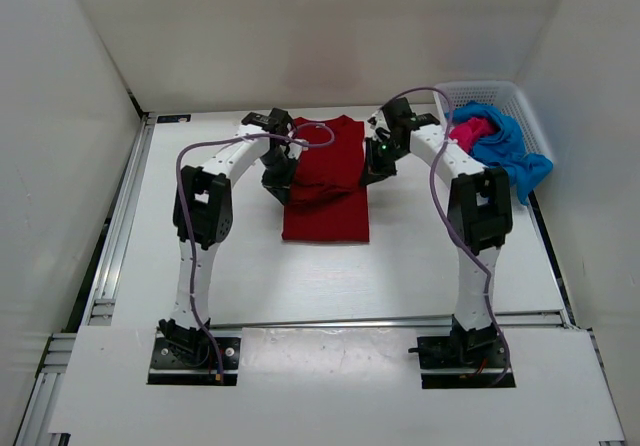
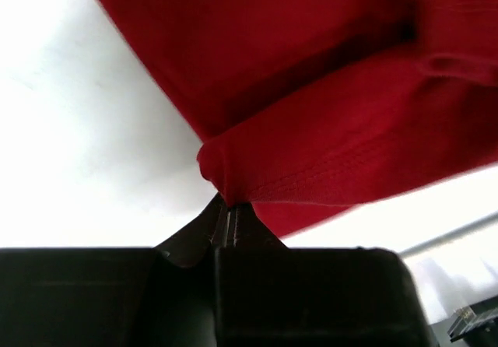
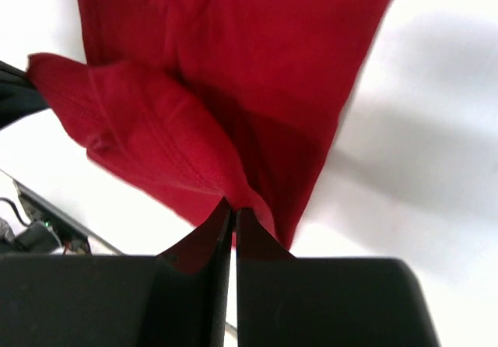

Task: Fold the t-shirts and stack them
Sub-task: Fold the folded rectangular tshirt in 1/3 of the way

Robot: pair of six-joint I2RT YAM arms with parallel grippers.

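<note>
Top external view: a dark red soft cloth t-shirt (image 1: 325,191) lies in the middle of the white table (image 1: 250,276), just above the centre of the frame. Its lower part is spread flat as a rectangle, and its upper part is doubled and bunched between the two arms. The left gripper (image 1: 282,184) is at the shirt's left edge and the right gripper (image 1: 376,170) at its right edge, both about level with the fold.

In the upper right of the same frame stands a white plastic mesh basket (image 1: 492,92). A magenta-pink cloth t-shirt (image 1: 472,132) is crumpled inside it, touching a bright blue cloth t-shirt (image 1: 512,152) that spills over the basket's near rim onto the table.

Left wrist view: the left gripper (image 2: 229,211) has its jaws pressed together on a pinch of folded hem of the dark red shirt (image 2: 350,129). The cloth rises from the fingertips and fills the upper right of the frame, with white table at left.

Right wrist view: the right gripper (image 3: 233,211) likewise has its jaws closed tight on a gathered corner of the dark red shirt (image 3: 233,51). The cloth fans up across the centre and left of the frame, and one folded flap reaches toward the left edge.
</note>
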